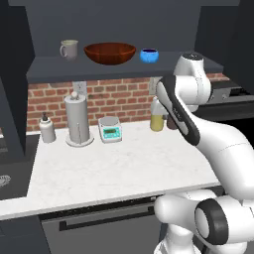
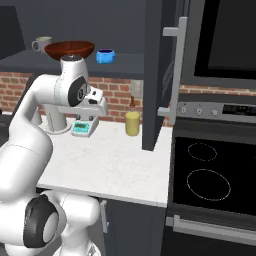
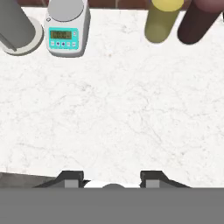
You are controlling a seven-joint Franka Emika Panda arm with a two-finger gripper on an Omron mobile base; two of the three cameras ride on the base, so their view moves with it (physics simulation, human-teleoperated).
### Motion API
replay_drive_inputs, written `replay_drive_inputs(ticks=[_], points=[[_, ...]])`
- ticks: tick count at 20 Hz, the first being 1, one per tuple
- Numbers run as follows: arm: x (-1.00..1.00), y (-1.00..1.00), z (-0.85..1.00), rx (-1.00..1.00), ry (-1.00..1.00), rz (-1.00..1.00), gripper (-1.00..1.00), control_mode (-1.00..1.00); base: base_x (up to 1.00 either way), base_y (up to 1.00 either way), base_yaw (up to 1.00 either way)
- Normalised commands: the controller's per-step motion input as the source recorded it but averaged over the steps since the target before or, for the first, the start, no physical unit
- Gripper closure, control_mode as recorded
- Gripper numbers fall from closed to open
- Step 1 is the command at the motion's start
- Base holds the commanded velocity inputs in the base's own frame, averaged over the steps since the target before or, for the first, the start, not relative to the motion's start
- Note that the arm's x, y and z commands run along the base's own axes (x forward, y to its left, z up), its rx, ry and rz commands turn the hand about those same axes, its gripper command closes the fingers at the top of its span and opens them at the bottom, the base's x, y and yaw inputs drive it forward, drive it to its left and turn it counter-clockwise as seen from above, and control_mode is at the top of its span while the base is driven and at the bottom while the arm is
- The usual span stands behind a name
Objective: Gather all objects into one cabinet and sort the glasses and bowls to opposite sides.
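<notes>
Fingers of the gripper (image 3: 113, 178) stand partly apart with nothing between them, pointing down at bare counter (image 3: 113, 113). On the cabinet shelf (image 1: 99, 67) sit one mug (image 1: 69, 49) at the left, the brown bowl (image 1: 110, 52) in the middle and the blue bowl (image 1: 149, 55) to its right, just beside it. Cabinet door (image 2: 160, 75) hangs open. Second mug can't be made out in these frames. Scale (image 3: 65, 28), towel holder (image 1: 79, 121), yellow bottle (image 3: 162, 19) and dark bottle (image 3: 199, 22) at the counter's back are not task items.

Judgement: step in hand looks like repositioning the empty hand toward the next object. To do it well, raise the hand clear of the bottles first, open wider before approach, and come at the shelf from the front to avoid the door edge. Keep the mug left, bowls right.
</notes>
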Motion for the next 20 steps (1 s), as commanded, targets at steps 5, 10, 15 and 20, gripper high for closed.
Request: replay_drive_inputs(ticks=[5,10,15,20], points=[[0.0,0.0,0.0,0.0,0.0,0.0,-1.0,1.0,-0.19,0.0,0.03],[0.0,0.0,0.0,0.0,0.0,0.0,-1.0,1.0,-0.77,0.03,0.27],[0.0,0.0,0.0,0.0,0.0,0.0,-1.0,1.0,-0.81,0.29,0.36],[0.0,0.0,0.0,0.0,0.0,0.0,-1.0,1.0,-0.42,0.74,0.5]])
